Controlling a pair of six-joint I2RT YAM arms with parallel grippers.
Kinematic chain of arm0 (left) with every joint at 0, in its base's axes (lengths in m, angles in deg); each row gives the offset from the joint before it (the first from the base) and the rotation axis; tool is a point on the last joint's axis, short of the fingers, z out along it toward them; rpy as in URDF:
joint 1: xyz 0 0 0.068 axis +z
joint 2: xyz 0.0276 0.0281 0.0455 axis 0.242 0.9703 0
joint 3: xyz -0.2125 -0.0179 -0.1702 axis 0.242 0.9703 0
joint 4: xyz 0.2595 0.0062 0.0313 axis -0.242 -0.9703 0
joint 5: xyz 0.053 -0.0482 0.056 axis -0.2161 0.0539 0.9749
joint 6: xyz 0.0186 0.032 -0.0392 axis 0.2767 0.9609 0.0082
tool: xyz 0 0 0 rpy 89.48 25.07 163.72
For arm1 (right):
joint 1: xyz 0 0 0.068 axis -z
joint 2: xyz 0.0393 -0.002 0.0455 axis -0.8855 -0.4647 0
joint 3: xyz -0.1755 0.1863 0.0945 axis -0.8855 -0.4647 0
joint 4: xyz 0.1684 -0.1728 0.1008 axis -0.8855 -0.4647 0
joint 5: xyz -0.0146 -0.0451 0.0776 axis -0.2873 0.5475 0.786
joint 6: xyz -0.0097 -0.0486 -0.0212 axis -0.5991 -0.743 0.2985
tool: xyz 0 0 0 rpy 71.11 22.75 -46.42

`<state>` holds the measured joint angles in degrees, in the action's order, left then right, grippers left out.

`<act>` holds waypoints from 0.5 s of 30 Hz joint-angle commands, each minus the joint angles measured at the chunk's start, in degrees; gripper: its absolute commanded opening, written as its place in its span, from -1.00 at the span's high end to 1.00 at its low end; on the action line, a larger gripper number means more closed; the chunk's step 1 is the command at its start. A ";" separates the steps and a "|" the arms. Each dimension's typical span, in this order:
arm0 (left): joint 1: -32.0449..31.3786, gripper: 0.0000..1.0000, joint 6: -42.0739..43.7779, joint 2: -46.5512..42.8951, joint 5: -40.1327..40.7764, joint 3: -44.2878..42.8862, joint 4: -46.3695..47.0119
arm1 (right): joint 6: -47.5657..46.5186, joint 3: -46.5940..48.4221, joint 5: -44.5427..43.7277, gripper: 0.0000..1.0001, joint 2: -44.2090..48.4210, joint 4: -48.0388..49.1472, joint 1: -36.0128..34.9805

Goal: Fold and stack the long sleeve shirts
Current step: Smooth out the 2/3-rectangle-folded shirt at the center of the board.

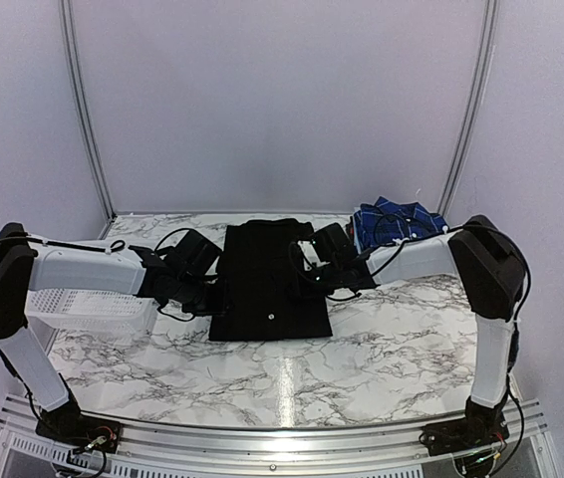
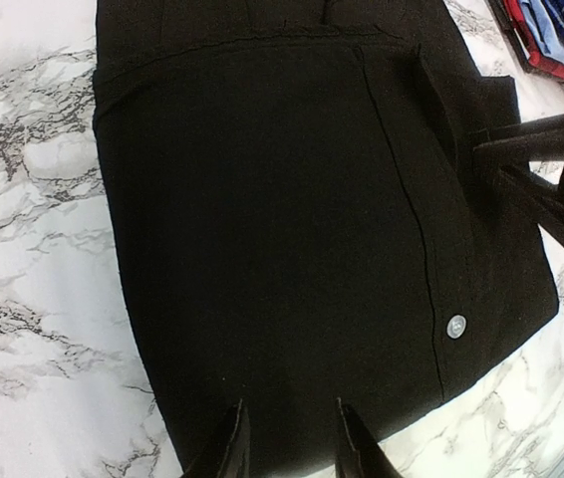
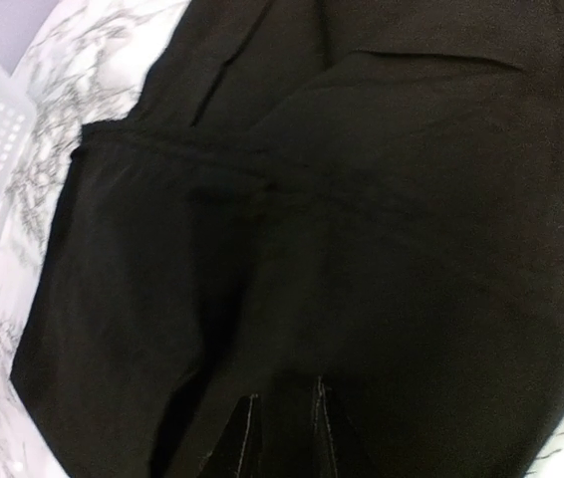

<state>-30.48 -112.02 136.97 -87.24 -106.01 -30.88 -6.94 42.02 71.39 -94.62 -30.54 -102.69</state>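
Claws low on black shirt [image 1: 267,279]: left claw [image 2: 292,438] at its left edge, right claw [image 3: 284,428] at its right, fingers narrowly parted over cloth; grip cannot be told. Shirt flat mid-tabletop [image 1: 382,339]. Blue plaid shirt [image 1: 397,221] far right, basket [image 1: 88,304] left.

My left gripper [image 2: 289,406] is black, as is the plain shirt [image 1: 267,279] with its white button [image 2: 455,326]; table [image 1: 382,349] grey-veined white marble; far shirt [image 1: 397,224] blue plaid.
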 commanded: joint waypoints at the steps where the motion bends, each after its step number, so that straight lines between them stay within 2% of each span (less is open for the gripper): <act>1: 0.11 0.38 0.82 0.65 -0.38 -1.49 1.01 | -0.26 -1.07 1.88 0.68 1.83 1.18 -2.41; 9: 0.12 0.38 0.75 0.61 -0.47 -1.34 1.01 | -0.88 2.17 4.30 0.66 -1.63 0.27 -3.30; 15: 0.11 0.38 0.67 0.46 -0.47 -1.44 1.01 | -2.18 5.47 4.94 0.51 -2.57 -0.15 -3.30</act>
<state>-30.48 -112.00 136.97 -87.44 -106.07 -30.85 -7.84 43.29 75.33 -96.00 -30.73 -105.88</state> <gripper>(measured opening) 0.308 0.224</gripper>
